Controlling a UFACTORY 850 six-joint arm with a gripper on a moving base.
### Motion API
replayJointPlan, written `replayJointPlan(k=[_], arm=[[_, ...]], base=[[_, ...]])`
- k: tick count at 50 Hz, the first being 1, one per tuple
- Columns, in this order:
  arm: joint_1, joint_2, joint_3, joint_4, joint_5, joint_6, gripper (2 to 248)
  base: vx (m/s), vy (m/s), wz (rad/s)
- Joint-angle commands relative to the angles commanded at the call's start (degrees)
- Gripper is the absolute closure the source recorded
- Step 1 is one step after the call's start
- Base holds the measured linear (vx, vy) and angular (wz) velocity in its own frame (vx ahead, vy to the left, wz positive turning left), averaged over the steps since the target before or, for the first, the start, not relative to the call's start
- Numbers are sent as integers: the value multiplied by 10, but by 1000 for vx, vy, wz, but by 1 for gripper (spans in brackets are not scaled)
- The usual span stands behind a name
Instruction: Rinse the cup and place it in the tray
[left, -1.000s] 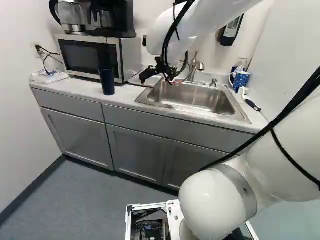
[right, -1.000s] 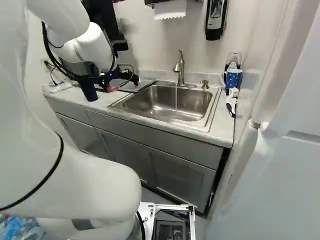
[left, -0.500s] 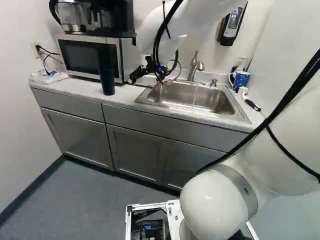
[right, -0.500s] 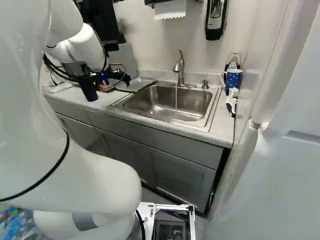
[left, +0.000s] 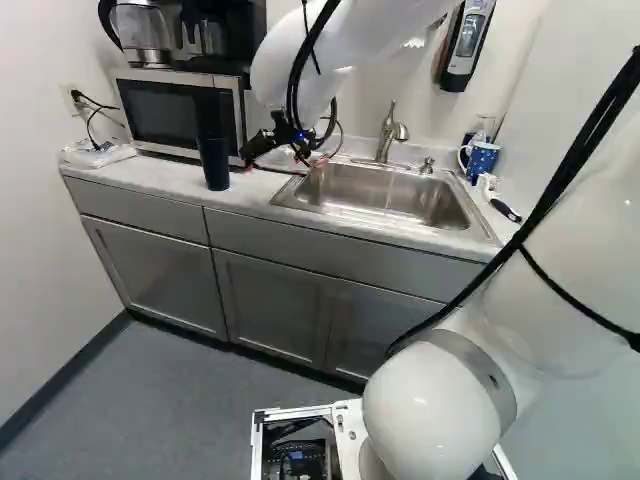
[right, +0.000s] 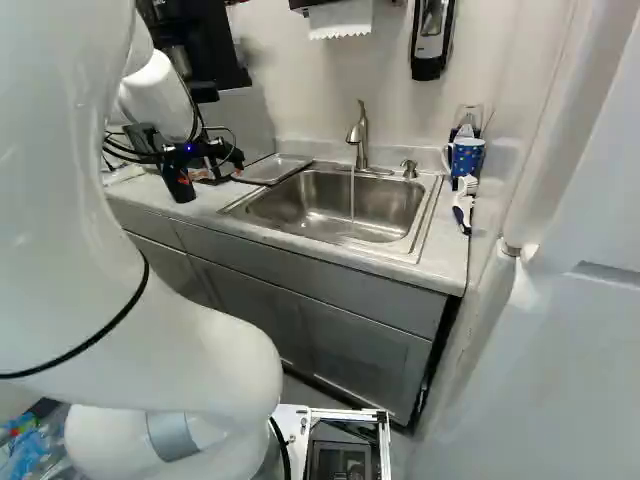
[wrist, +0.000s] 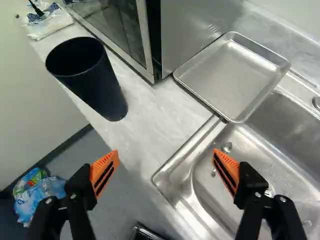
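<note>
Gripper (left: 247, 154), fingers spread wide, hangs near the sink's (left: 350, 212) left rim.
Left of that sink, the dark blue, tapered tumbler (wrist: 100, 87) stands upright on the counter (wrist: 150, 117), open mouth up.

Matt dark cup (wrist: 90, 77), shiny metal tray (wrist: 232, 77).

Arm (left: 565, 310), white, stands bent over its lowest joint (left: 430, 410) and reaches forward. Black cables (left: 560, 205) run along it. Blue light lit near the wrist. Gripper (left: 247, 156) angled downward, toward the left of the left base view. Wrist view: fingers wide apart, orange pads (wrist: 104, 172) facing each other, nothing gripped.
</note>
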Motion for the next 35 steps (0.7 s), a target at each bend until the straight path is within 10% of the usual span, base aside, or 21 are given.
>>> replayJointPlan(k=[35], arm=[[56, -73, -25, 0, 70, 0, 3]], base=[[0, 0, 0]])
